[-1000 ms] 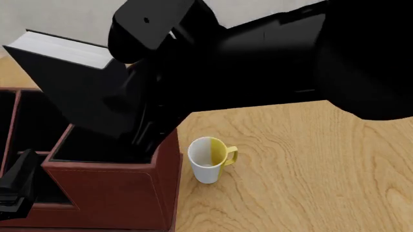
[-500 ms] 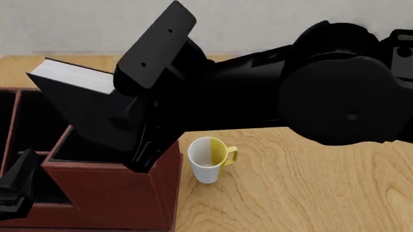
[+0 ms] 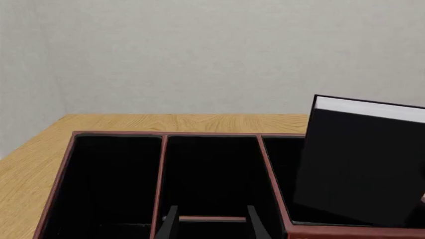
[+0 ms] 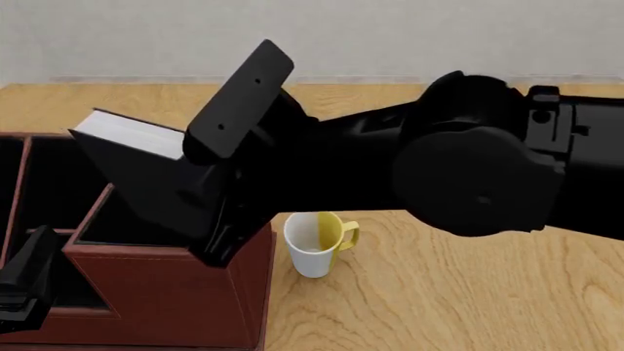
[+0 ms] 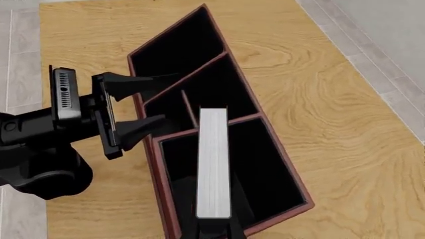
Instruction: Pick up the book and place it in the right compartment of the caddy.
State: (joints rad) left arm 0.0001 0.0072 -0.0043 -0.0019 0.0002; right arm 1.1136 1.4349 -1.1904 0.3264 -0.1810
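My right gripper (image 4: 222, 228) is shut on the book (image 4: 125, 134), which has a black cover and a white page edge. The book is tilted, with its lower end inside the right compartment (image 4: 122, 228) of the reddish-brown caddy (image 4: 166, 292). In the right wrist view the book (image 5: 214, 164) stands edge-up over that bay (image 5: 262, 169), held between my fingers at the frame's bottom. In the left wrist view the book (image 3: 362, 164) rises out of the bay (image 3: 284, 174). My left gripper (image 4: 25, 281) is open and empty at the caddy's near left; it also shows in the left wrist view (image 3: 212, 226).
A white-and-yellow mug (image 4: 314, 245) stands on the wooden table (image 4: 468, 292) just right of the caddy. Two narrower black-lined bays (image 3: 209, 179) lie left of the divider. My right arm spans the scene above the mug. A wall closes the far side.
My right arm has come down and moved slightly right, lowering the book further into the right compartment. The left gripper and the mug have not moved.
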